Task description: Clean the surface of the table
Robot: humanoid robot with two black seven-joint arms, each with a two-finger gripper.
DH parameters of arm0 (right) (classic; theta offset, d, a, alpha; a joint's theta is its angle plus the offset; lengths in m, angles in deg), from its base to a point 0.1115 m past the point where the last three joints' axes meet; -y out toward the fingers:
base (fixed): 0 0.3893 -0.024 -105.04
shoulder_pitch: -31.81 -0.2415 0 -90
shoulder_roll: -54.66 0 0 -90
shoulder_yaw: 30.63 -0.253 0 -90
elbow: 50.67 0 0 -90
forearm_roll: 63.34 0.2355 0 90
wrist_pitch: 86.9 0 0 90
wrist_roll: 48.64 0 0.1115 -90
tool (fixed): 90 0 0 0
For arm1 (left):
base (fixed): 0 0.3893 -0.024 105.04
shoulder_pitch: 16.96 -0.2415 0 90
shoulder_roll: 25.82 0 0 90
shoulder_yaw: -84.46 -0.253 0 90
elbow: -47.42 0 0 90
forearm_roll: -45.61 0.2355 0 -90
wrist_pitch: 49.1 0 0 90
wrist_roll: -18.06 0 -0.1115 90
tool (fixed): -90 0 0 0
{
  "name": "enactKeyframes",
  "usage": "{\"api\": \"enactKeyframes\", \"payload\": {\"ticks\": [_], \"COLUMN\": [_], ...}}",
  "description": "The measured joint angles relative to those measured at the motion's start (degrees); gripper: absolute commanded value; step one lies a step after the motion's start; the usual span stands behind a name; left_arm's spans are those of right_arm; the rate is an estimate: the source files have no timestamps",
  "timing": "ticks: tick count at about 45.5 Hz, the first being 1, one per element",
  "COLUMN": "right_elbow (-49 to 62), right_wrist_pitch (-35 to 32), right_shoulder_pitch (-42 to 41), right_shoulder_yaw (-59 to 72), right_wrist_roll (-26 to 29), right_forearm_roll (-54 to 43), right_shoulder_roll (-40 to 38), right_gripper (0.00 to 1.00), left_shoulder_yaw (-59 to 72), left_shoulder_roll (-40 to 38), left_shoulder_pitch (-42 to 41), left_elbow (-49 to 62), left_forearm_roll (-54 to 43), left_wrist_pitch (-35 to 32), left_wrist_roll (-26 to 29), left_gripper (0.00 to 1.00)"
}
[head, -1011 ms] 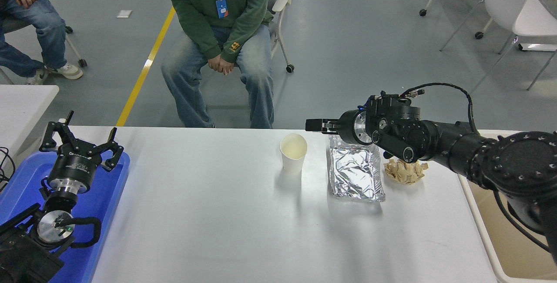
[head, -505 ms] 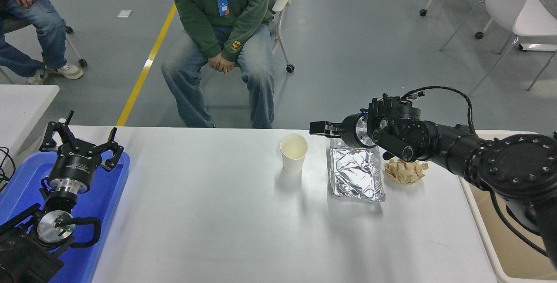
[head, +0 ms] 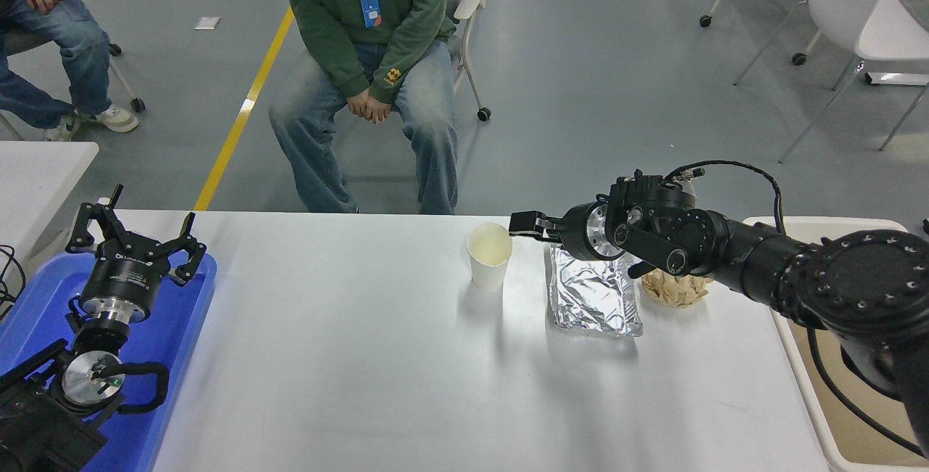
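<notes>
My right gripper (head: 524, 223) now sits lower and further left than before, just beside the paper cup (head: 489, 255) rim.

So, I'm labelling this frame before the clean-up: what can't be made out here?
- Right pincer, head view: seen end-on and small, so open or shut is unclear.
- Crumpled brown scraps: partly hidden by the right arm.
- Foil bag: its far edge is covered by the wrist.
- Bin off the table surface: cut off by the frame edge and the arm; contents unseen.
</notes>
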Motion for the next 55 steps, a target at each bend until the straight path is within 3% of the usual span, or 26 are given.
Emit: {"api": "enactKeyframes", "payload": {"ticks": [27, 55], "right_elbow": [-2.3, -3.9], "right_wrist_pitch": [4.4, 8.7], "right_shoulder_pitch": [3.3, 5.9], "right_shoulder_yaw": [-3.1, -8.1], "right_wrist_roll": [0.8, 0.8], "right_forearm_roll": [0.6, 0.6], "right_shoulder_roll": [0.0, 0.0], "right_gripper": [0.99, 0.91], "left_shoulder_yaw": [0.0, 0.0], "left_shoulder_roll": [0.0, 0.0], "left_shoulder_pitch": [0.0, 0.0], "left_elbow": [0.0, 0.0], "left_forearm_roll": [0.0, 0.0], "left_wrist_pitch": [0.0, 0.0], "left_wrist_roll": [0.0, 0.0], "left_gripper": [1.0, 1.0]}}
